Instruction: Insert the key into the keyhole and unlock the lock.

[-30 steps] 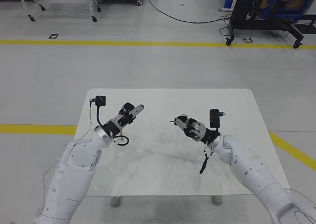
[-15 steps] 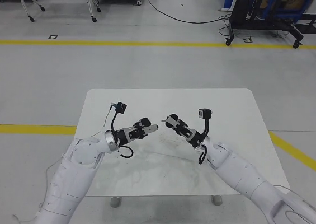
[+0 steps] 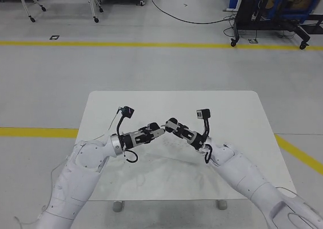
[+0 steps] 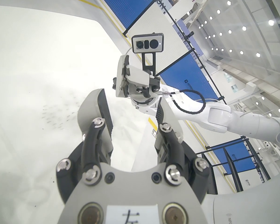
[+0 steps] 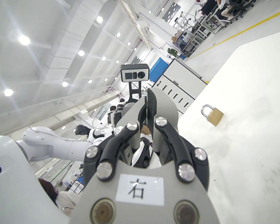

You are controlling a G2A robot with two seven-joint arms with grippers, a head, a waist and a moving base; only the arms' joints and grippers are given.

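Above the middle of the white table (image 3: pixel 235 114), the left gripper (image 4: pixel 130 99) holds its fingers about half open with nothing between them, almost tip to tip with the right gripper (image 5: pixel 147 94), whose fingers are pressed together; whether they grip anything cannot be told. Grey scuff marks (image 4: pixel 56 117) dot the table beneath. A brass padlock (image 5: pixel 214 115) lies flat on the table close to one edge, well apart from both grippers. Beyond the table run a yellow floor line (image 3: pixel 150 44) and a black wheeled frame (image 3: pixel 275 26).
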